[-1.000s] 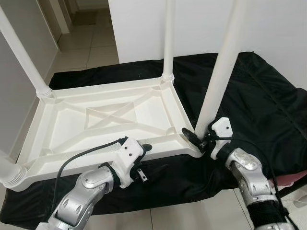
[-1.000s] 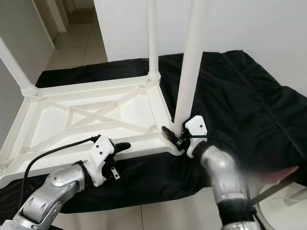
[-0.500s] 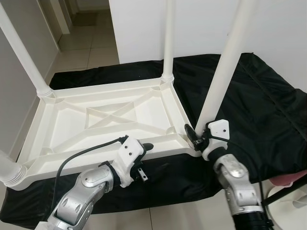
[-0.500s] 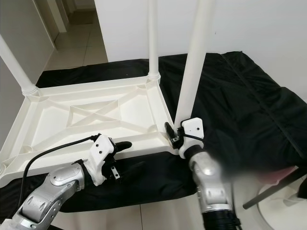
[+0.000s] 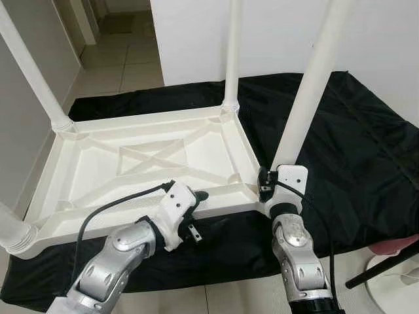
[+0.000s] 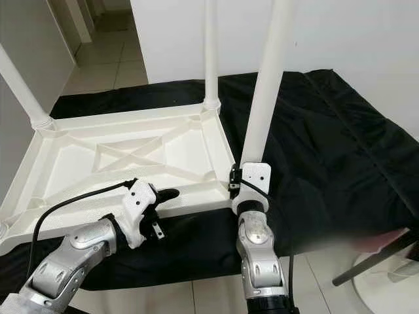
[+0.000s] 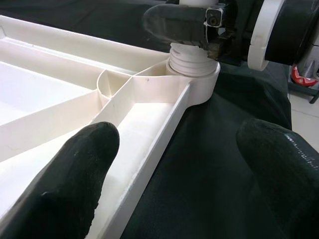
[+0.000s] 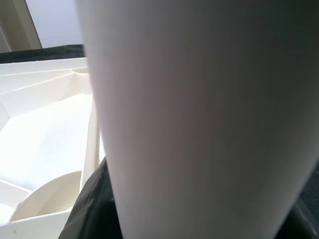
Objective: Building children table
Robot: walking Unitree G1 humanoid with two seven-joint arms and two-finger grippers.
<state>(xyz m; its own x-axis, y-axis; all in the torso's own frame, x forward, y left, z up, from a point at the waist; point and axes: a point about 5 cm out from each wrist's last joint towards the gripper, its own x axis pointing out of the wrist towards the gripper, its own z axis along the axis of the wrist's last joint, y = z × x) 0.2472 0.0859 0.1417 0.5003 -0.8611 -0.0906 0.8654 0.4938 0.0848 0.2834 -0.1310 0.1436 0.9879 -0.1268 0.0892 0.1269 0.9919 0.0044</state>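
Four white legs stand up from the upturned table top (image 5: 137,163), which lies on a black cloth (image 5: 353,144) spread over a raised surface, underside up so its corner sockets face me. My right end effector (image 5: 267,185) is closed around the base of the near right leg (image 5: 308,91), low down just above the socket, a grip that I judge suits seating or twisting the leg into the corner. In the left wrist view the ribbed collar of that leg (image 7: 192,59) sits in the round corner socket, apparently fully down.

My left end effector (image 7: 174,164) is open, its two fingers (image 7: 75,164) wide apart, straddling the near rim of the top: one finger over the inner channel, the other outside over the cloth. It is not clamped, and I cannot tell whether it touches the rim; I take it as placed to steady the top against turning.

The other three legs look already fitted, so assembly seems nearly complete.
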